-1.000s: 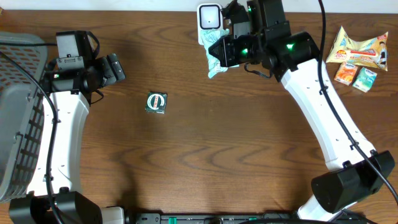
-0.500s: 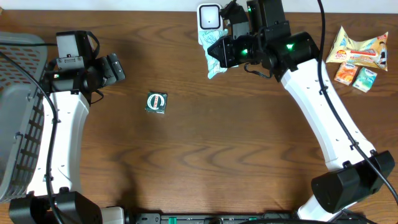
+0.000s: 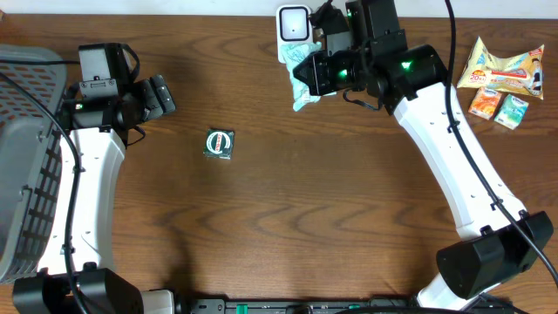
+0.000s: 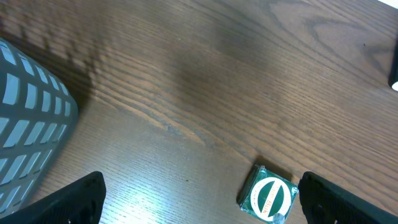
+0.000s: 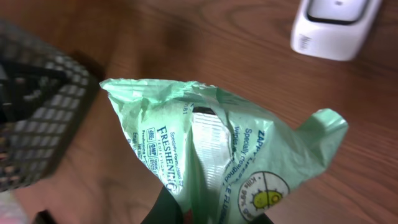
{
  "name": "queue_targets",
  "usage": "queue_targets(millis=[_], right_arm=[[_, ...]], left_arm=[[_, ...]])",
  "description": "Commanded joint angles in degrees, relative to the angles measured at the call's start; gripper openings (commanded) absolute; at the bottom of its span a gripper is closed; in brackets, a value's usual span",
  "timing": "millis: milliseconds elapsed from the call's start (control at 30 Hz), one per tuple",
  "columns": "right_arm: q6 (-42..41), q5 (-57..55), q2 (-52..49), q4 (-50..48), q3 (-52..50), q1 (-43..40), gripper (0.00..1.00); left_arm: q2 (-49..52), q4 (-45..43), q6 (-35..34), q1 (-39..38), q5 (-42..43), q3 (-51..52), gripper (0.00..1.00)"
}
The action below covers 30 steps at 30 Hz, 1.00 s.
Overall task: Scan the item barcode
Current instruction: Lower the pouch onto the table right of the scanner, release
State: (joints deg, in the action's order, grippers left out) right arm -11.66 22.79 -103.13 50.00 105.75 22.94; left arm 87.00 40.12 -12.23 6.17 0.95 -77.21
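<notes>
**Green packet held up at the scanner, right arm**

Since a second ago almost nothing has moved. In the overhead view the lower tip of the green packet (image 3: pixel 302 87) has swung a little to the right. Both arms and the small green tin (image 3: pixel 219 144) lie where they did.

The right fingers (image 5: pixel 165 211) are clamped together on the packet's lower edge. They hold it off the counter (image 3: pixel 305 218) at the far side, just beside the white scanner (image 3: pixel 294 24) and slightly nearer than it. In the right wrist view the scanner sits up and to the right of the packet, apart from it.

We judge the pinch on one edge is meant to leave the printed faces free to show. The wrist view gives us small print, a pale back seam and a round logo. The film is crumpled and we cannot pick out a barcode. Which face is turned to the scanner window we cannot tell.

The left fingers (image 4: pixel 74 199) stand wide apart and empty, above the counter on the left. The tin lies below and between them in their own view, and the grey basket (image 3: pixel 26 174) is at far left. We read this arm as waiting, clear of the scan.

The snack packs (image 3: pixel 506 74) at far right lie close together, probably queued.

Risk: creased film may hide the code, so the packet may need turning.
</notes>
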Motion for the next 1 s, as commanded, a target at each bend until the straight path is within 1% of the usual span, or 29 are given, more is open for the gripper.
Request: queue_targets(millis=[0,167,233,500,633,700,767,833,967], right_arm=[[-4.04,-10.05,-0.46,1.18,0.17,0.42,0.01],[-13.40,-29.94,-4.61,5.22,0.13,1.73,0.01],[-15.98,-36.30,-7.17,6.54,0.13,2.34,0.01],[-14.86,-55.30,-20.11,8.74,0.13,4.57,0.01],[-14.86,-63.25,-24.11,10.75,0.13,5.29,0.01],[-14.84,-66.31,-25.59,11.17,0.13,5.57,0.01],[-13.68,-68.22,-26.93,11.28,0.13,5.79,0.04],[-11.80,-68.30,-27.96,11.26,0.13,5.99,0.05],[-11.85,-66.14,-29.29,11.52,0.13,6.16,0.06]], left_arm=[[0.28,0.15,-0.48,0.20,-0.37,0.28,0.98],[0.28,0.15,-0.48,0.20,-0.37,0.28,0.98],[0.28,0.15,-0.50,0.20,-0.37,0.28,0.97],[0.28,0.15,-0.48,0.20,-0.37,0.28,0.98],[0.28,0.15,-0.48,0.20,-0.37,0.28,0.98],[0.28,0.15,-0.48,0.20,-0.37,0.28,0.98],[0.28,0.15,-0.48,0.20,-0.37,0.28,0.98],[0.28,0.15,-0.48,0.20,-0.37,0.28,0.98],[0.28,0.15,-0.48,0.20,-0.37,0.28,0.98]])
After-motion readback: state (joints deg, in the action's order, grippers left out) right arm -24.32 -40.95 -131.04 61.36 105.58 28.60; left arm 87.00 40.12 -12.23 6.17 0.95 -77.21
